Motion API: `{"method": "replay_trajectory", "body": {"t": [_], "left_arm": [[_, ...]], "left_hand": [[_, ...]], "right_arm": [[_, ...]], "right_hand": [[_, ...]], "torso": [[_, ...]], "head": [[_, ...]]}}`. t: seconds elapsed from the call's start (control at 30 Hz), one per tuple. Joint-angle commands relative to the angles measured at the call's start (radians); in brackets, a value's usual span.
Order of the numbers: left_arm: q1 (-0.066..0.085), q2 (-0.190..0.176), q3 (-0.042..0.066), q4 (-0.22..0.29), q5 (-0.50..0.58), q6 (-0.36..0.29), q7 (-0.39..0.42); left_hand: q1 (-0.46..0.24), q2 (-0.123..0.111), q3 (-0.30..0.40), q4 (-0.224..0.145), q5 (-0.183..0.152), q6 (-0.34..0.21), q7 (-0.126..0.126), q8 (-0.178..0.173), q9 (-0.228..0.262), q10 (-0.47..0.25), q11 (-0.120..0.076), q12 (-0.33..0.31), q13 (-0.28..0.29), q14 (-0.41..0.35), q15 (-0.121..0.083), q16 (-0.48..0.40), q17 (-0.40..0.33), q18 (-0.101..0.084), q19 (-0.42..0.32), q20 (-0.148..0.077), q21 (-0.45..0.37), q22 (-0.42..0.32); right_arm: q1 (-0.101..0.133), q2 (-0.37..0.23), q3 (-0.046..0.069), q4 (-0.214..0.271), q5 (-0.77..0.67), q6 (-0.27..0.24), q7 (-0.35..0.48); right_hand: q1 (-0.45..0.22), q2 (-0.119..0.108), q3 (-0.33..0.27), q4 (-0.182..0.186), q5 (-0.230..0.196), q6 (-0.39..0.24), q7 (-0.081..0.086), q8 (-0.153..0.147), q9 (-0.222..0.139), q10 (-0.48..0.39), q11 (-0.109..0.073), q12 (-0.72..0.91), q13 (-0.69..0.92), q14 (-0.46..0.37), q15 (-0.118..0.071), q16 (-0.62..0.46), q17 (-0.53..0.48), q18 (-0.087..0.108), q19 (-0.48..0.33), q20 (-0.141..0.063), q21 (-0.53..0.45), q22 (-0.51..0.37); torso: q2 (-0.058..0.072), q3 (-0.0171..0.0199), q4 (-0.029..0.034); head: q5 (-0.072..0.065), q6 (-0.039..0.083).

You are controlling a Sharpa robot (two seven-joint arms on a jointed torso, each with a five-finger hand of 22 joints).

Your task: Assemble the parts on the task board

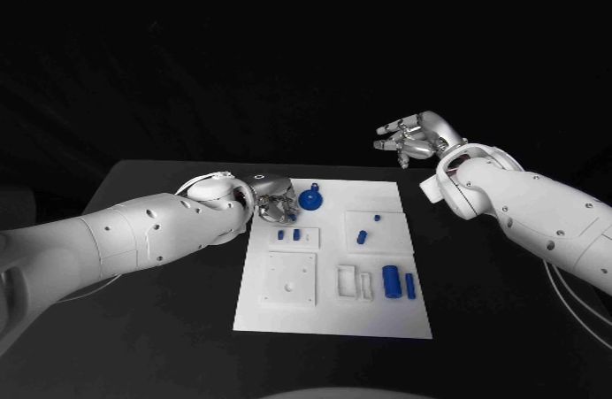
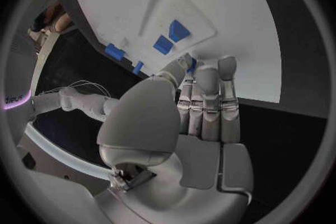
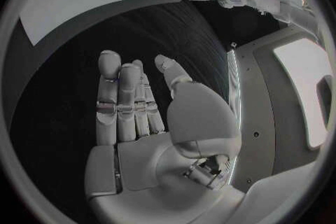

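**Parts on the board, left hand at its far-left corner**

Parts (image 1: 392,277) are seen lying across the task board (image 1: 383,324). A round blue part (image 1: 311,202) lies just beside the left hand (image 1: 271,206) at the far-left corner. Straight, pressed-together fingers (image 2: 208,102), nothing gripped, are revealed by the left wrist view. The right hand (image 1: 415,138) is raised beyond the far-right corner, fingers spread, empty.

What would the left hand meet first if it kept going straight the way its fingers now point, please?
Probably the task board: in the left wrist view the left hand has its fingers stretched toward the white plate, their tips near its edge. The small blue parts lie further along. Depth is unclear, so contact cannot be judged.
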Motion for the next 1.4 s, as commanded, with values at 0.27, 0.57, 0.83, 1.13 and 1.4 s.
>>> {"method": "replay_trajectory", "body": {"t": [0.27,0.57,0.83,1.13,1.4], "left_arm": [[-0.005,0.007,-0.002,0.0,-0.01,0.024,-0.01],[-0.005,0.015,-0.007,-0.002,-0.053,0.096,-0.052],[-0.005,0.012,-0.013,-0.001,-0.063,0.083,-0.058],[-0.005,0.009,-0.013,0.0,-0.05,0.025,-0.046],[-0.006,0.007,-0.013,-0.003,-0.042,0.007,-0.05]], "left_hand": [[0.005,0.005,-0.003,-0.003,-0.002,0.006,0.005,0.006,0.002,0.0,0.003,-0.004,0.001,0.001,-0.003,-0.002,-0.001,0.019,-0.006,0.002,0.007,0.02],[0.008,0.005,-0.006,-0.008,-0.002,0.018,0.003,0.006,0.002,0.01,0.0,-0.004,0.001,-0.004,-0.005,-0.001,0.0,0.015,-0.011,-0.001,0.007,0.02],[0.009,-0.001,-0.005,-0.013,-0.005,-0.013,0.009,0.004,-0.001,-0.006,0.006,-0.004,0.001,-0.002,-0.001,0.0,-0.001,0.017,-0.01,0.002,0.009,0.02],[0.001,-0.027,0.026,-0.007,-0.006,-0.086,0.013,0.005,-0.002,-0.064,0.023,-0.004,0.001,-0.009,0.008,-0.002,-0.002,0.028,-0.013,0.01,0.007,0.02],[-0.005,-0.058,0.052,0.0,-0.008,-0.198,0.0,0.003,-0.005,-0.112,0.039,-0.004,0.0,-0.015,0.017,-0.004,-0.004,0.033,-0.014,0.017,0.003,0.019]], "right_arm": [[0.0,-0.001,0.0,0.002,0.0,0.017,0.002],[0.0,-0.002,0.0,0.002,0.0,0.02,0.001],[0.0,-0.007,0.0,0.005,-0.001,0.026,-0.001],[0.0,-0.009,0.0,0.007,-0.003,0.03,-0.001],[-0.001,-0.016,0.0,0.012,-0.037,0.127,-0.044]], "right_hand": [[-0.008,0.002,0.006,0.002,0.005,0.002,0.007,-0.003,-0.001,0.003,0.002,-0.005,-0.001,-0.006,0.0,0.006,-0.001,0.018,0.032,0.003,-0.001,0.001],[-0.008,0.002,0.006,0.002,0.005,0.002,0.007,-0.003,-0.001,0.003,0.002,-0.005,-0.001,-0.006,0.0,0.006,-0.001,0.018,0.032,0.003,-0.001,0.001],[-0.009,0.001,0.007,0.0,0.004,0.003,0.007,-0.003,-0.001,0.003,0.002,-0.004,-0.001,-0.007,0.0,0.007,-0.002,0.018,0.032,0.003,0.0,0.001],[-0.009,0.001,0.007,0.0,0.004,0.003,0.007,-0.003,-0.001,0.003,0.002,-0.004,-0.001,-0.007,0.0,0.007,-0.002,0.018,0.032,0.003,0.0,0.001],[-0.019,0.006,0.006,0.003,-0.046,-0.015,0.015,-0.003,-0.001,-0.034,0.023,-0.07,-0.041,0.017,0.01,0.02,-0.002,0.025,0.041,0.009,0.057,0.016]], "torso": [[0.0,0.0001,0.0001],[0.0,0.0,0.0003],[0.0,-0.0004,0.0006],[0.0,-0.0001,0.0007],[0.0,0.0001,0.0012]], "head": [[-0.002,-0.001],[-0.002,-0.002],[-0.004,-0.002],[-0.004,-0.001],[-0.003,0.002]]}}
